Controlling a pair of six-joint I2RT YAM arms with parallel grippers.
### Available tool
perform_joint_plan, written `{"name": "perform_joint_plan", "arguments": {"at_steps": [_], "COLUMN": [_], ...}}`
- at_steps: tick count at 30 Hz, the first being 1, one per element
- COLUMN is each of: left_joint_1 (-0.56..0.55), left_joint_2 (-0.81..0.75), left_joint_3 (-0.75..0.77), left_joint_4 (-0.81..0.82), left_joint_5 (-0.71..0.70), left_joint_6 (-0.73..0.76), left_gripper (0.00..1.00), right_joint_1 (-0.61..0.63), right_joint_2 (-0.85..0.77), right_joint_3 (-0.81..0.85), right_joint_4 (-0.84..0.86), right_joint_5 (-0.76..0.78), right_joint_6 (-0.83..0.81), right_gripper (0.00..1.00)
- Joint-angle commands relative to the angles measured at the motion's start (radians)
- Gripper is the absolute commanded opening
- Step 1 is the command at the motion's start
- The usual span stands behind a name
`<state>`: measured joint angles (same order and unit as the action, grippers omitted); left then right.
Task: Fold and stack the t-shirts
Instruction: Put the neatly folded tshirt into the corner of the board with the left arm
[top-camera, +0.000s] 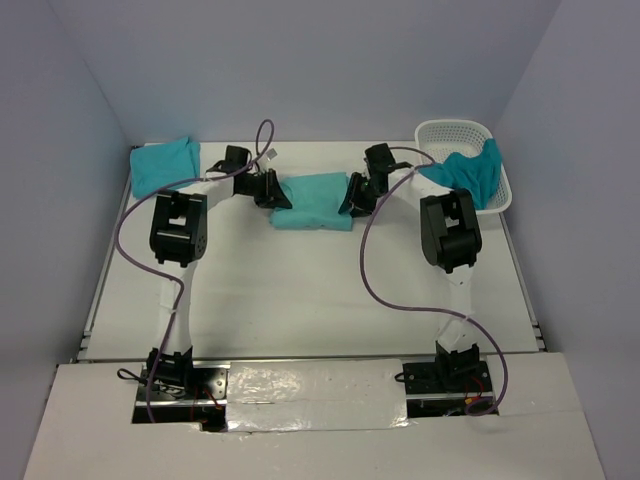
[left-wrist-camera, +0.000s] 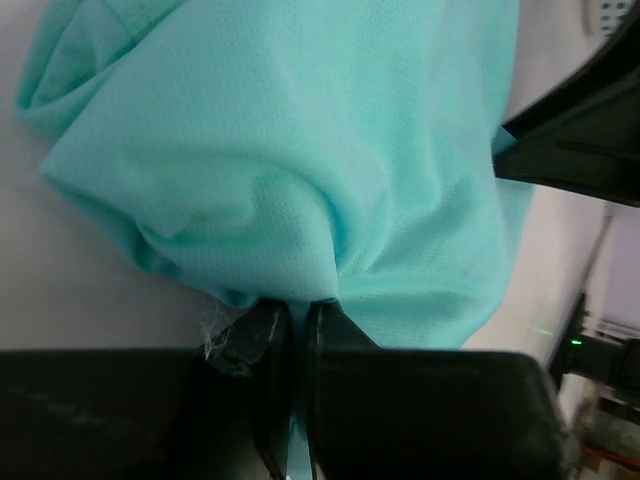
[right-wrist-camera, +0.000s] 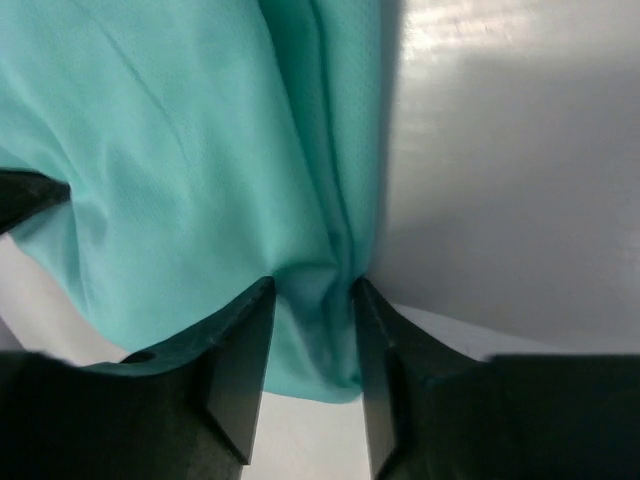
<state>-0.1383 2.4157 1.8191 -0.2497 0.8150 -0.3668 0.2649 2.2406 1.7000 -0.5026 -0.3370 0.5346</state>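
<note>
A folded light-teal t-shirt (top-camera: 315, 203) lies at the middle of the table's far half. My left gripper (top-camera: 277, 197) is at its left edge, the jaws nearly together with a pinch of its cloth (left-wrist-camera: 300, 150) between them (left-wrist-camera: 300, 306). At the shirt's right edge my right gripper (top-camera: 351, 197) is opening, with a thicker bunched fold (right-wrist-camera: 200, 150) loose between its fingers (right-wrist-camera: 312, 288), and the cloth touches both. A second teal t-shirt (top-camera: 165, 165) lies folded at the far left corner. A bluer t-shirt (top-camera: 470, 170) hangs out of the basket.
The white lattice basket (top-camera: 450, 133) stands at the far right corner, against the wall. Purple cables loop from both arms over the white table (top-camera: 300, 290). The right arm's black body shows at the right edge of the left wrist view (left-wrist-camera: 580, 130).
</note>
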Motion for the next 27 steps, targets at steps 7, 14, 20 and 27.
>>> {"name": "perform_joint_plan", "arguments": {"at_steps": [7,14,20,27], "left_joint_1": [0.092,0.112,0.134,0.204], "left_joint_2": [-0.147,-0.155,-0.188,-0.251], "left_joint_3": [0.121,0.246,0.275,0.263], "left_joint_4": [-0.335,-0.415,-0.312,-0.166], "left_joint_5": [-0.376,-0.737,-0.934,-1.022], "left_joint_6": [0.532,0.768,0.884,0.907], "left_gripper": [0.0,0.0,0.0,0.0], "right_joint_1": [-0.029,-0.027,-0.027,-0.024], "right_joint_2": [-0.277,-0.331,-0.319,-0.308], "right_joint_3": [-0.184,-0.209,-0.169,-0.163], "right_joint_4": [-0.057,-0.074,-0.097,-0.108], "right_joint_5": [0.056,0.053,0.059,0.073], "right_joint_6": [-0.087,-0.113,-0.131,-0.137], "right_gripper": [0.56,0.56,0.56,0.56]}}
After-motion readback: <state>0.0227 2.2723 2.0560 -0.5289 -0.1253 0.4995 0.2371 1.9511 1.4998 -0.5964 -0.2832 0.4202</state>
